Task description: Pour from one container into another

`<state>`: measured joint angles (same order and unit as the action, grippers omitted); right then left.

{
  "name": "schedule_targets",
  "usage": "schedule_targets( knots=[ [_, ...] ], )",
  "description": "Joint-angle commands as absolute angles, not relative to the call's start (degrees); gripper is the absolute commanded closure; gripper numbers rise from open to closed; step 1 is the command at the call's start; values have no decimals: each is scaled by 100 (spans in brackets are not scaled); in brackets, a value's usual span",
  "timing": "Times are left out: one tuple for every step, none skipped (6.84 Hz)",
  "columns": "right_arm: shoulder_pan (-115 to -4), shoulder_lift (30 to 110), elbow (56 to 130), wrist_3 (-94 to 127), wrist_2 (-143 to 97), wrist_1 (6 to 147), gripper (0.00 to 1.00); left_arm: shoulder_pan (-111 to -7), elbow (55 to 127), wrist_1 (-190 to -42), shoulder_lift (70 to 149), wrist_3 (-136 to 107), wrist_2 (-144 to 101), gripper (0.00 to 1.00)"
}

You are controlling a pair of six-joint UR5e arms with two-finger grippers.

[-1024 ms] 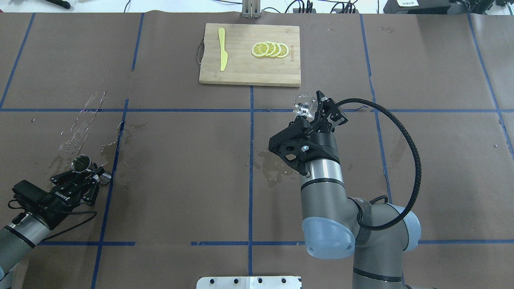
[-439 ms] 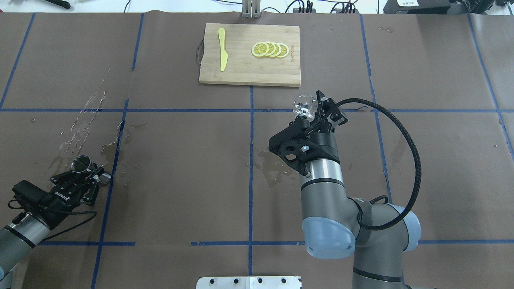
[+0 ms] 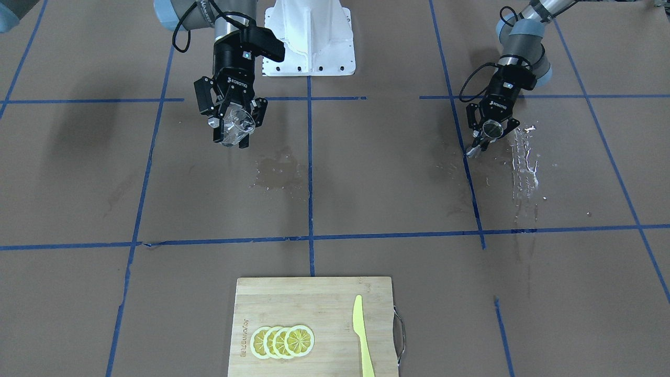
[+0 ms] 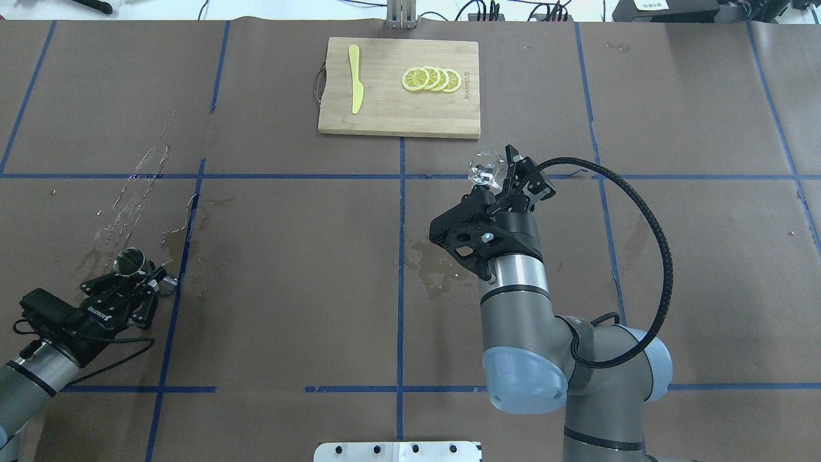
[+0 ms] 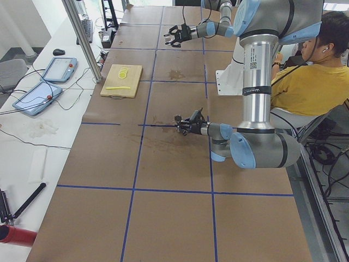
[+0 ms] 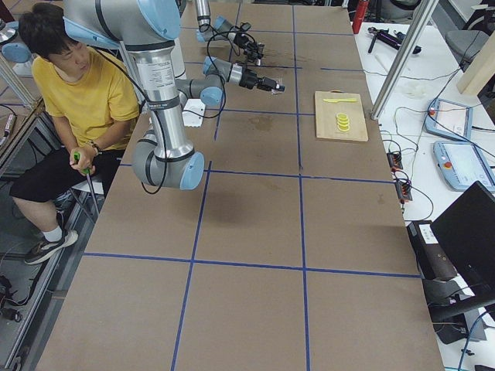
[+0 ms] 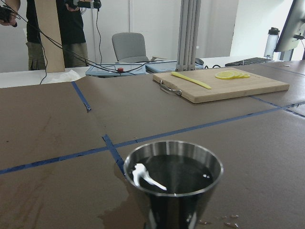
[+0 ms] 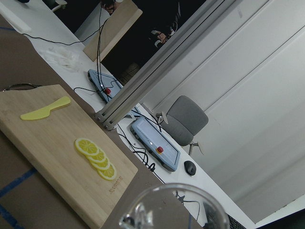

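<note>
My right gripper (image 4: 497, 176) is shut on the small clear glass (image 4: 485, 167) and holds it in the air, right of the table's middle; the glass (image 3: 234, 123) leans toward the far side. In the right wrist view only the glass rim (image 8: 174, 210) shows, at the bottom edge. Near the table's left front, low over the paper, my left gripper (image 4: 149, 277) is shut on the steel jigger (image 4: 129, 261) at its narrow waist. The jigger (image 7: 174, 176) shows at the bottom middle of the left wrist view, with liquid in its dark upper cup.
A bamboo cutting board (image 4: 385, 115) lies at the far centre with a yellow knife (image 4: 355, 78) and lemon slices (image 4: 431, 79). Wet patches mark the paper at the middle (image 4: 436, 269) and the left (image 4: 138, 192). A person in yellow (image 5: 305, 71) sits behind the robot.
</note>
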<state>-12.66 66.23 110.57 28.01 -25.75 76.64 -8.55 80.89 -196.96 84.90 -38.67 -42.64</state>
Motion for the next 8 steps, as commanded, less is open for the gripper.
schedule_targets(
  knots=[
    [-1266, 6627, 11057, 2795, -2575, 7664, 100, -853, 8086, -19696, 8490, -3867, -4263, 71],
    [-1266, 6627, 11057, 2795, -2575, 7664, 100, -853, 8086, -19696, 8490, -3867, -4263, 62],
    [-1266, 6627, 11057, 2795, -2575, 7664, 100, -853, 8086, -19696, 8490, -3867, -4263, 56],
    [-1266, 6627, 11057, 2795, -2575, 7664, 100, -853, 8086, -19696, 8490, -3867, -4263, 53],
    [-1266, 6627, 11057, 2795, -2575, 7664, 100, -853, 8086, -19696, 8490, -3867, -4263, 49],
    [-1266, 6627, 11057, 2795, -2575, 7664, 100, -853, 8103, -19705, 8490, -3867, -4254, 38],
    [-1266, 6627, 11057, 2795, -2575, 7664, 100, -853, 8121, -19827, 8490, -3885, -4245, 0],
    [-1266, 6618, 11065, 2795, -2575, 7664, 100, -870, 8182, -19889, 8482, -3911, -4228, 0]
  ],
)
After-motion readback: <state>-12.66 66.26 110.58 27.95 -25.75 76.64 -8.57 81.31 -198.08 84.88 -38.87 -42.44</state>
